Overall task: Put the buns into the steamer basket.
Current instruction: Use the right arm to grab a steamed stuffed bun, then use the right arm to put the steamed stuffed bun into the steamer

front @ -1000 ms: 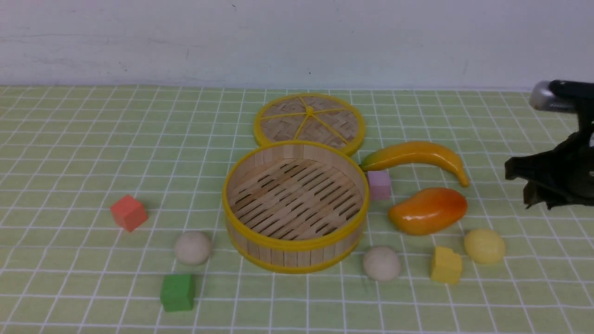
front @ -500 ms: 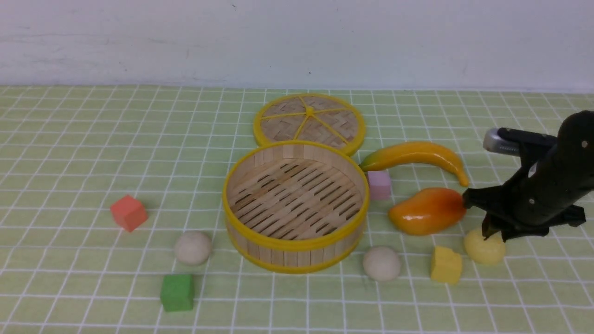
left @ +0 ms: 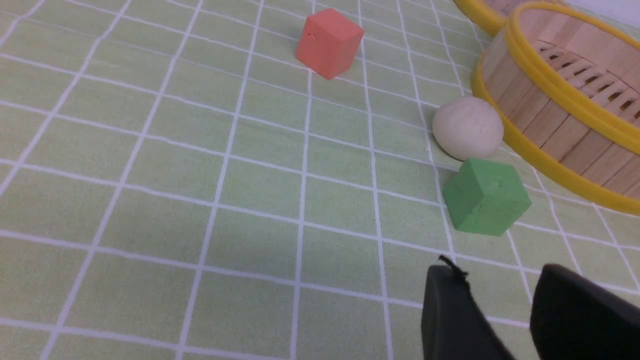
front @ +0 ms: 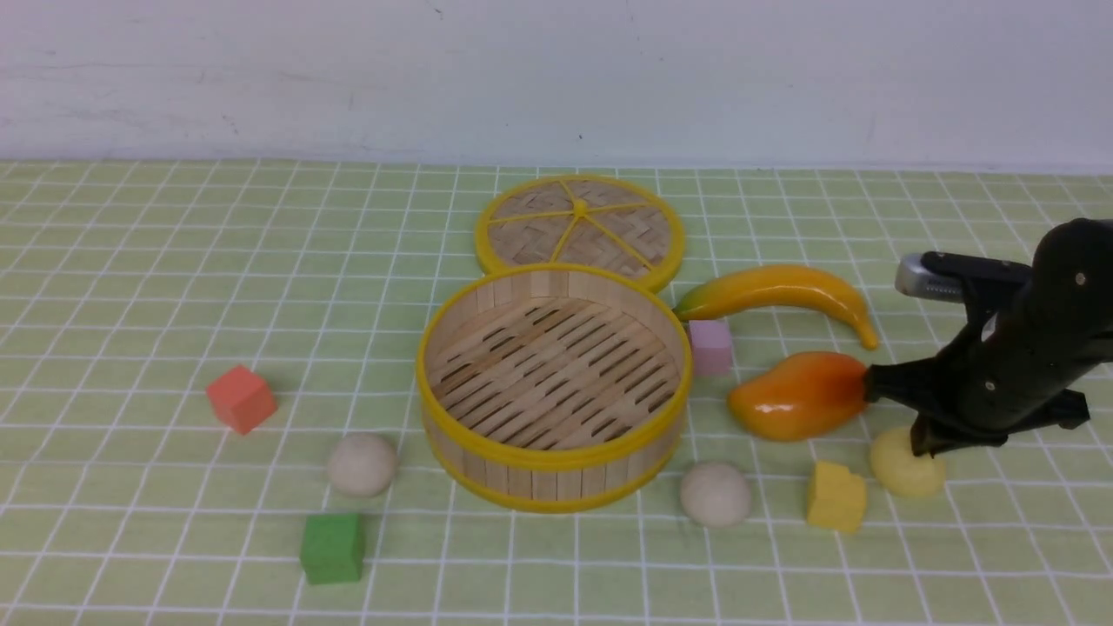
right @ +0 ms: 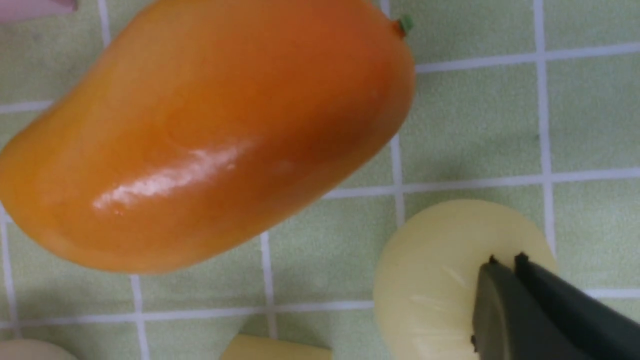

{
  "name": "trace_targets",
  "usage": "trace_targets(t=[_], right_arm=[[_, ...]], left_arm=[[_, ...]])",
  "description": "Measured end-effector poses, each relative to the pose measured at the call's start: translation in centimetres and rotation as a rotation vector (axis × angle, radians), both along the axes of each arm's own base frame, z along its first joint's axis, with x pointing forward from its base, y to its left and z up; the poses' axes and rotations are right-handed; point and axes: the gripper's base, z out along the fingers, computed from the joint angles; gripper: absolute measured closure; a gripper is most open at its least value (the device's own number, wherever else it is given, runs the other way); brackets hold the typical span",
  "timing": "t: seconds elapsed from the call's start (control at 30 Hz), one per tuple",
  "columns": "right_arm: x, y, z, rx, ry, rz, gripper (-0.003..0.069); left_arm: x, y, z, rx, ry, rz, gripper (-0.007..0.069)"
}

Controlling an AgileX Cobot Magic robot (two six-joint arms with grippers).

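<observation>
Starting at left: left end effector (left: 495, 285) slightly parted, gripping nothing, over bare worktop (left: 150, 175) with wide room around. Next, a beige bun (front: 362, 464) near the left wall of the basket (front: 553, 459), green cube (front: 331, 548) just in front. Past the basket, a second beige bun (front: 715, 494) near its right wall. Farther right, right end effector (right: 506, 260) closed, tips touching the top of the yellow bun (front: 904, 469); mango (front: 800, 396) close behind-left, yellow cube (front: 836, 496) just beside, open worktop to the right.
</observation>
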Motion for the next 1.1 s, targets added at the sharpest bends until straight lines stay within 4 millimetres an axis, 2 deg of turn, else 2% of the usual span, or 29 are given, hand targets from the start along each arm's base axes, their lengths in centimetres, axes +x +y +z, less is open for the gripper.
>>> trace_targets(t=[0.07, 0.2, 0.33, 0.37, 0.43, 0.53, 0.57, 0.63, 0.7, 0.8, 0.83, 0.87, 0.93, 1.0, 1.03, 1.1], right_arm=[[-0.1, 0.0, 0.2, 0.000, 0.002, 0.001, 0.0670], [-0.4, 0.0, 2.7, -0.001, -0.033, 0.015, 0.0671], [-0.5, 0.0, 7.2, -0.001, -0.123, 0.031, 0.0672], [-0.6, 0.0, 7.4, -0.001, -0.125, 0.035, 0.0672], [-0.7, 0.2, 10.3, 0.018, -0.189, 0.055, 0.0673], [-0.6, 0.7, 12.4, 0.071, -0.242, 0.074, 0.0673], [-0.5, 1.3, 13.6, 0.130, -0.281, 0.098, 0.0673], [-0.4, 2.0, 14.4, 0.174, -0.305, 0.132, 0.0673], [0.1, 4.0, 15.4, 0.280, -0.347, 0.198, 0.0673], [1.0, 7.0, 15.4, 0.373, -0.380, 0.275, 0.0673], [1.2, 7.5, 15.3, 0.378, -0.379, 0.285, 0.0673], [2.1, 9.3, 14.6, 0.408, -0.394, 0.320, 0.0673], [3.1, 11.0, 13.5, 0.420, -0.390, 0.348, 0.0673], [4.4, 13.0, 11.7, 0.430, -0.367, 0.370, 0.0673], [5.3, 14.1, 10.0, 0.429, -0.341, 0.375, 0.0673], [6.3, 15.1, 8.2, 0.422, -0.323, 0.378, 0.0672]], left_arm=[[0.0, 0.0, 0.0, 0.000, 0.000, 0.000, 0.0386], [0.0, 0.0, 0.0, 0.000, 0.000, 0.000, 0.0386], [0.0, 0.0, 0.0, 0.000, 0.000, 0.000, 0.0386], [0.0, 0.0, 0.0, 0.000, 0.000, 0.000, 0.0386], [0.0, 0.0, 0.0, 0.000, 0.000, 0.000, 0.0386], [0.0, 0.0, 0.0, 0.000, 0.000, 0.000, 0.0386], [0.0, 0.0, 0.0, 0.000, 0.000, 0.000, 0.0386], [0.0, 0.0, 0.0, 0.000, 0.000, 0.000, 0.0386], [0.0, 0.0, 0.0, 0.000, 0.000, 0.000, 0.0386], [0.0, 0.0, 0.0, 0.000, 0.000, 0.000, 0.0386], [0.0, 0.0, 0.0, 0.000, 0.000, 0.000, 0.0386], [0.0, 0.0, 0.0, 0.000, 0.000, 0.000, 0.0386], [0.0, 0.0, 0.0, 0.000, 0.000, 0.000, 0.0386], [0.0, 0.0, 0.0, 0.000, 0.000, 0.000, 0.0386], [0.0, 0.0, 0.0, 0.000, 0.000, 0.000, 0.0386], [0.0, 0.0, 0.0, 0.000, 0.000, 0.000, 0.0386]])
